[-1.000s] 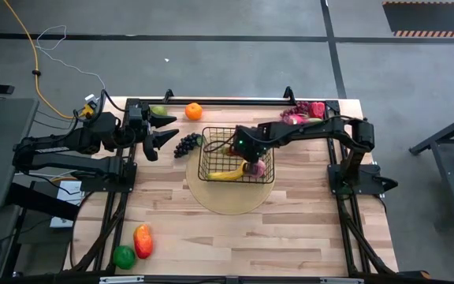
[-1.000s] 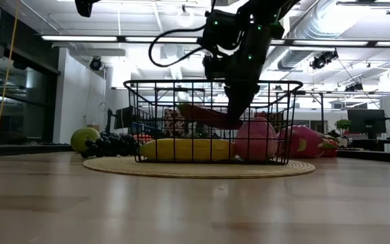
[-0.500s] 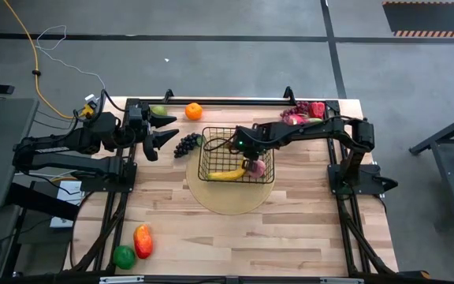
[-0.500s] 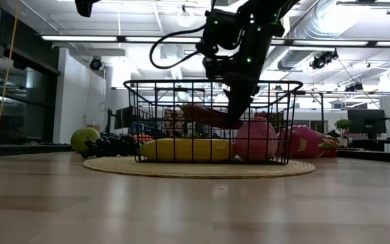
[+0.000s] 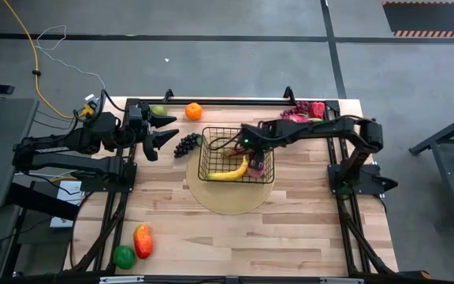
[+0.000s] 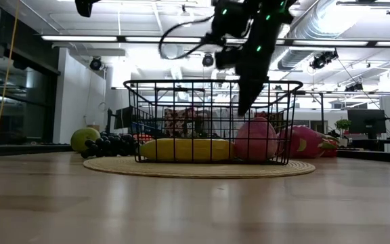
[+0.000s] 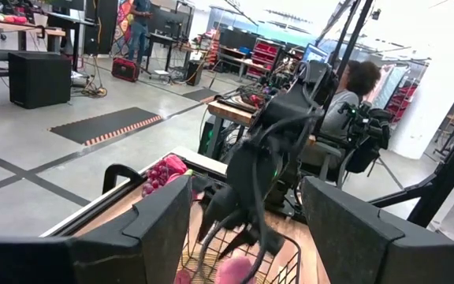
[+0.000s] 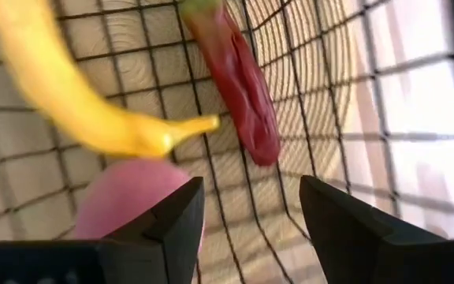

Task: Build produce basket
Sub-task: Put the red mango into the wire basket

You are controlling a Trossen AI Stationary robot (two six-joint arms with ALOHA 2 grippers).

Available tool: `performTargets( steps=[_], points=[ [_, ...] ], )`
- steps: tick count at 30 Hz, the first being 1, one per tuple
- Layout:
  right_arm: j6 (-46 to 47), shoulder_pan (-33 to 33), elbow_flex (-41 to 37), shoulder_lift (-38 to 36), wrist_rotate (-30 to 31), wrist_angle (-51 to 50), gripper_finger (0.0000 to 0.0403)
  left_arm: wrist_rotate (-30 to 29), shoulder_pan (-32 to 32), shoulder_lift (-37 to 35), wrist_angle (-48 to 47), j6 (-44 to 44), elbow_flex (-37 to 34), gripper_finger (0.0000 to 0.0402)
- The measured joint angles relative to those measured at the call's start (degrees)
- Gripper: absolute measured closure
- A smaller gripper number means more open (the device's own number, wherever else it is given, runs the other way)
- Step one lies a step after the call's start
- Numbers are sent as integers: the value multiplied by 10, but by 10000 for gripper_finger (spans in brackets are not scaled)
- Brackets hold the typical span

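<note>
While you watched from above, the table (image 5: 290, 229) carried everything, and the basket (image 5: 216, 136) served as the landmark near its middle, standing on a round disc (image 5: 231, 201). Your right arm (image 5: 321, 130) reached across from the right edge until its gripper (image 5: 252, 150) hung over the basket's right half, its fingertips below the rim in the low view. Its fingers (image 8: 168, 225) stood apart with nothing between them. Your left arm (image 5: 69, 146) waited well to the left of the basket, its gripper (image 5: 162, 128) spread open and empty.

Inside the basket, a banana (image 5: 231, 172) lay along the near side, a pink peach (image 6: 256, 139) sat at its right end, and a long red pepper-like piece (image 8: 239, 87) rested on the floor beside the banana tip. Just outside the basket's left wall lay the dark grapes (image 5: 186, 143). Beyond them, toward the far left corner, you had an orange (image 5: 193, 111) and a green pear (image 5: 158, 110). Behind the basket to the right sat the dragon fruit (image 5: 315, 110) with the red grapes (image 5: 294, 117). Well apart, at the near left corner, lay the mango (image 5: 142, 241) touching a green ball (image 5: 124, 255).
</note>
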Motion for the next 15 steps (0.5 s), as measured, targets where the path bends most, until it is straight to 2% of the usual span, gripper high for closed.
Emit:
performTargets(
  steps=[4, 7, 11, 15],
  points=[
    [3, 1, -13, -76, -16, -30, 201, 0, 0, 0, 0, 0, 0, 170],
    [30, 3, -68, -161, -17, -7, 201, 1, 0, 0, -1, 0, 0, 170],
    [127, 3, -182, -291, -30, 76, 201, 1, 0, 0, -1, 0, 0, 170],
    [230, 11, -288, -408, -68, 239, 201, 4, 0, 0, -2, 0, 0, 170]
  ],
)
